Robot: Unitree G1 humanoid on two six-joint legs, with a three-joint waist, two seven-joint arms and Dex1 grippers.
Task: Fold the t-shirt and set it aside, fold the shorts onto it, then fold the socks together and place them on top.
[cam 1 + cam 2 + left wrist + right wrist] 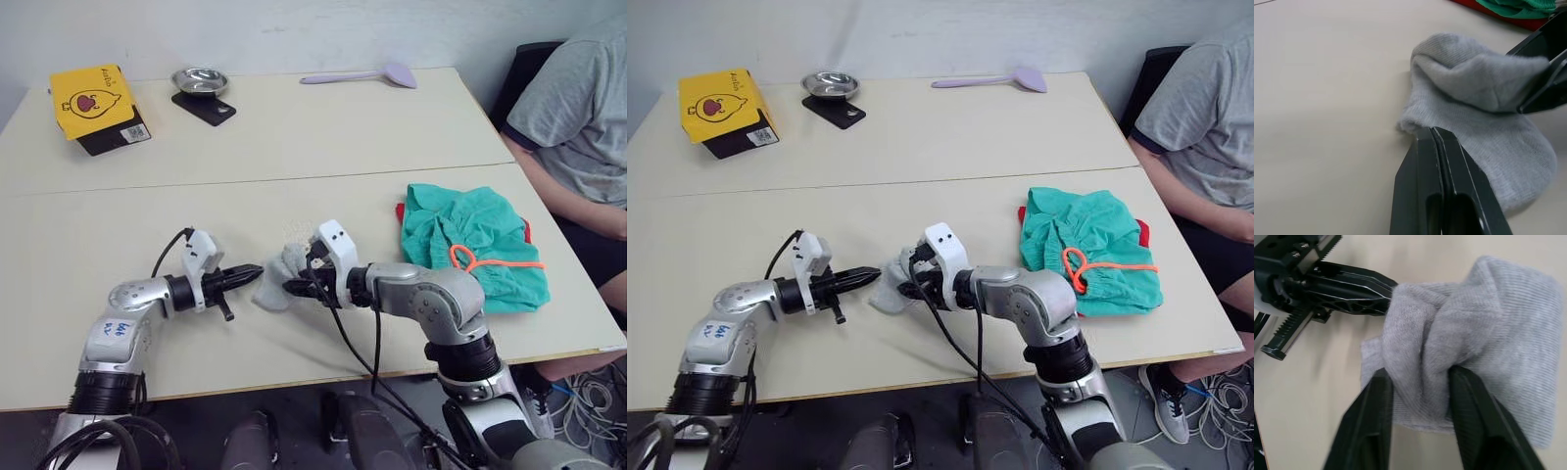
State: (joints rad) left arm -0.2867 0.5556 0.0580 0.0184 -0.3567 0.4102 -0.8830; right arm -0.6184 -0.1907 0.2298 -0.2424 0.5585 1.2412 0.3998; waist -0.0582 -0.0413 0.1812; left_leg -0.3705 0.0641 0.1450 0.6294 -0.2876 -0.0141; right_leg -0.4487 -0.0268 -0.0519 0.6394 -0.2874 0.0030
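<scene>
Yellow box (92,101) sits far left at the back of the counter (294,137), w/ a steel bowl (200,79) on a black pad next to it and a lilac spoon (362,75) further right. Nearer us, our left pincer (250,272) is clenched, fingers pressed flat together, tip touching the socks' (279,276) edge. We see the grey socks bunched at centre front, between both pincers. Our right pincer (1418,382) is grasping the socks, a fold of knit pinched between its fingers. Right of that, shorts (468,242) lie crumpled w/ orange drawstring up, on top of the t-shirt (401,212), only red edges peeking out. A person (578,108) in grey sits at far right.
</scene>
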